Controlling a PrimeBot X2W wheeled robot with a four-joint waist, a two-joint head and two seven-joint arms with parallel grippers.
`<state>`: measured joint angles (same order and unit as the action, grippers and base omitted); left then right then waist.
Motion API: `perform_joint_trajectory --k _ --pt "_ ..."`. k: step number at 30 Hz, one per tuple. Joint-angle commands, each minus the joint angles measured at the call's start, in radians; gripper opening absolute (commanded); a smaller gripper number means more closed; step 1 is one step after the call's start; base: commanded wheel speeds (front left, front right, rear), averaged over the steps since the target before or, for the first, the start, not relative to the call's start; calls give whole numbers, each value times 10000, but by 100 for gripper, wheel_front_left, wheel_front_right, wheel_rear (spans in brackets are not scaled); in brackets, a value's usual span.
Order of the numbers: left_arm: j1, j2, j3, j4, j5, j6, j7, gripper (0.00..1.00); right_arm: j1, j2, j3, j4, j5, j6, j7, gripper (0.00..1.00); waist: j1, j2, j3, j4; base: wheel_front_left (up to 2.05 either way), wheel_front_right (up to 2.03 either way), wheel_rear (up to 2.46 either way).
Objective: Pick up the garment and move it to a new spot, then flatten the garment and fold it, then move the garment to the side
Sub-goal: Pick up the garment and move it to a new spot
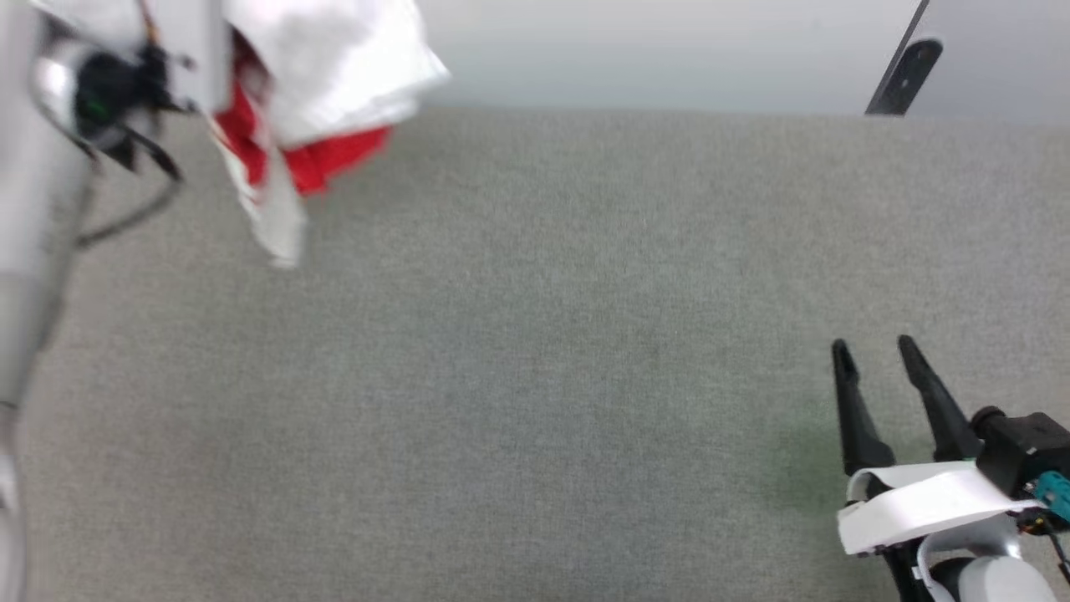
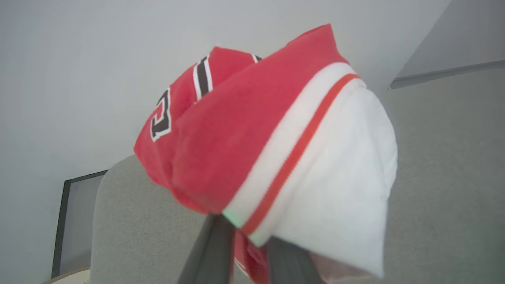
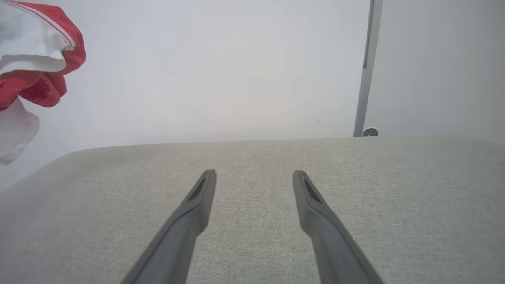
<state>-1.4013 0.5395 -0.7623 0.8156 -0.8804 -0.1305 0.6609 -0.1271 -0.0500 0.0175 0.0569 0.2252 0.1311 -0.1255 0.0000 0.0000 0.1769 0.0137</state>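
Much grey surface point(image 1: 535, 334); left claw point(image 2: 248, 244) tight on garment point(image 2: 244, 130), right claw point(image 1: 873, 345) wide, empty.

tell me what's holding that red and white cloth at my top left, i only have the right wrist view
Observer: The left gripper is shut on the garment; its fingers pinch a bunched fold.
Operator: any print showing
Observer: Yes, the left wrist view shows a black numeral outlined in white on the red part.
Operator: how far is my gripper from it
Observer: In the head view the right gripper is open at the lower right, the garment at the upper left, grey surface between them.
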Motion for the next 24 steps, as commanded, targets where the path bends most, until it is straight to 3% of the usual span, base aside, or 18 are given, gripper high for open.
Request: perform_joint_trajectory --k 1,13,21,24 --pt "414 -206 -72 -359 -108 85 44 0 202 -3 -252 121 -116 -6 -73 100 0 0 -508 -92 0 0 0" --pt "2495 -433 -431 -3185 -643 1018 692 0 248 6 -1565 418 -629 -6 -326 100 0 0 -425 -2143 0 0 0" --pt "3840 -239 -721 -4108 -912 1998 1325 0 170 3 -1369 702 -254 -6 -539 100 0 0 -177 -3372 0 0 0" --pt "4190 -223 -889 -4076 -843 2155 1410 0 117 5 -1199 823 -184 -6 -618 100 0 0 -89 -3574 0 0 0"
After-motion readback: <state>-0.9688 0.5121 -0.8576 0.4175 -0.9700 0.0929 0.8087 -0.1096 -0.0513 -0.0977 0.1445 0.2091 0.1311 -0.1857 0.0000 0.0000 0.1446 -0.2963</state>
